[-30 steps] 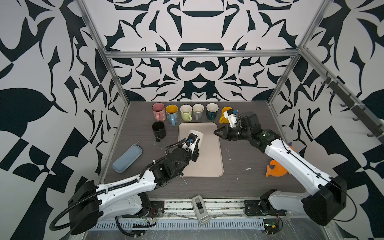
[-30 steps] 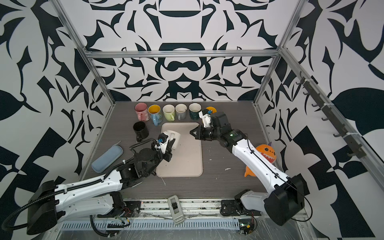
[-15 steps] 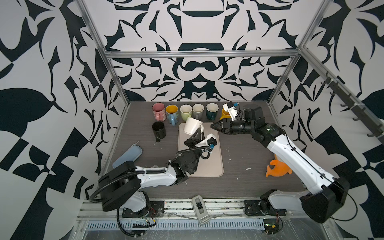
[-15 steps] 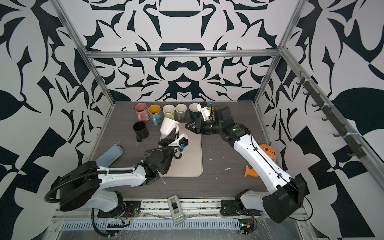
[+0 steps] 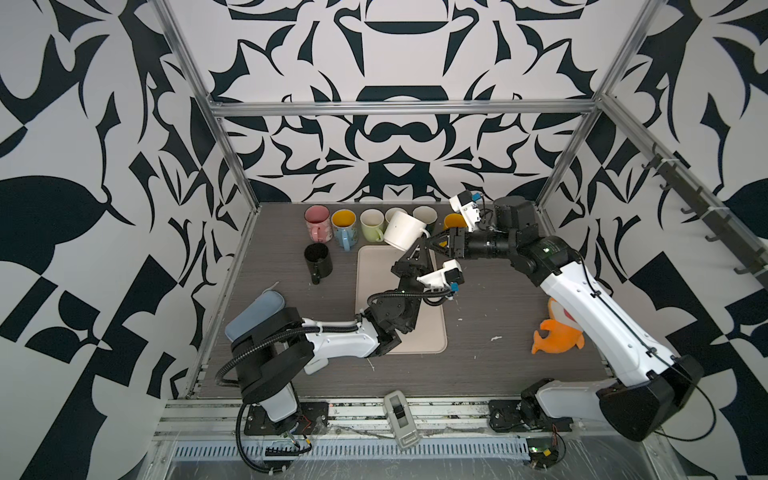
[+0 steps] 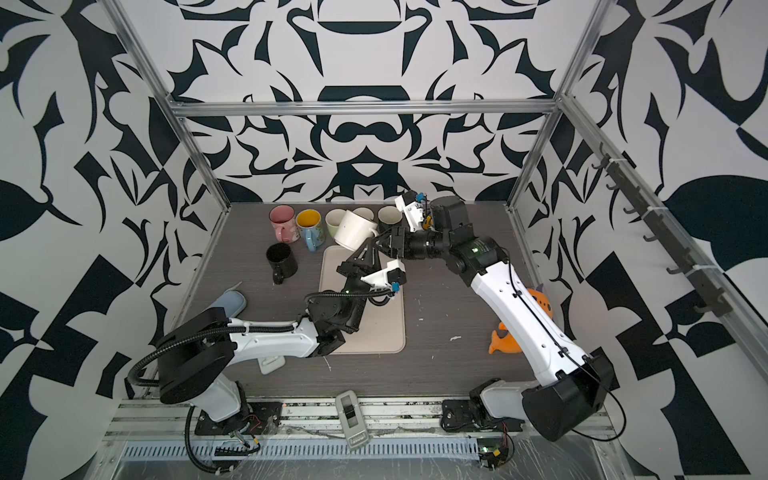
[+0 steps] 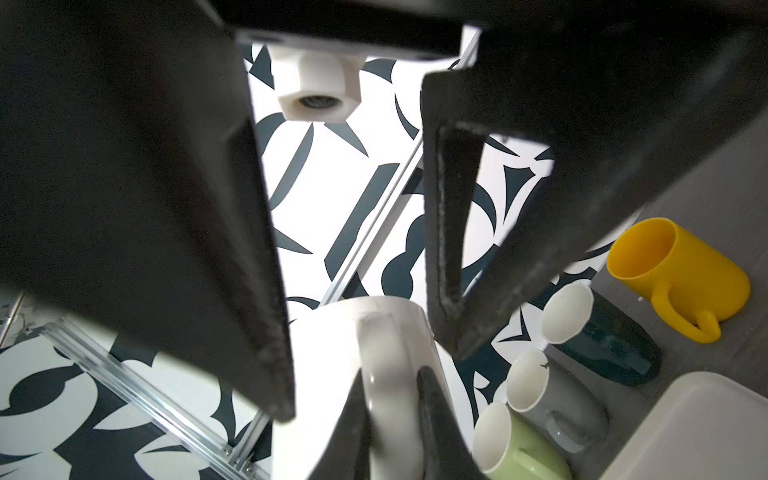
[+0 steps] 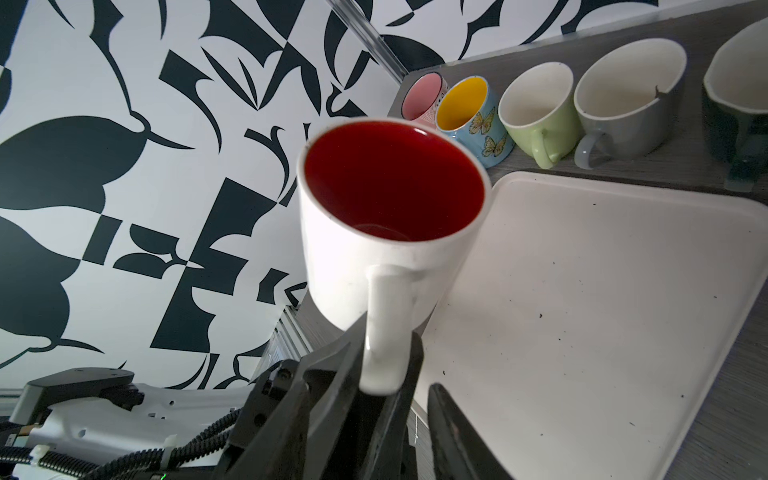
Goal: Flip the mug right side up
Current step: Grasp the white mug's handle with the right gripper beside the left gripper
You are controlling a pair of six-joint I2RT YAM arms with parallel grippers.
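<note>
White red-lined ceramic mug (image 5: 402,230), pinched by handle in left gripper (image 8: 386,361) over far edge of beige plastic tray (image 5: 434,328), could be knocked loose by half-open right gripper (image 5: 433,244).

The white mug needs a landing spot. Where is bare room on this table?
Bare: the tray's near right corner, and the tabletop between tray and orange toy fish. Crowded: the back row of mugs, and the tray's far end, where the left gripper and right gripper meet at the white mug.
</note>
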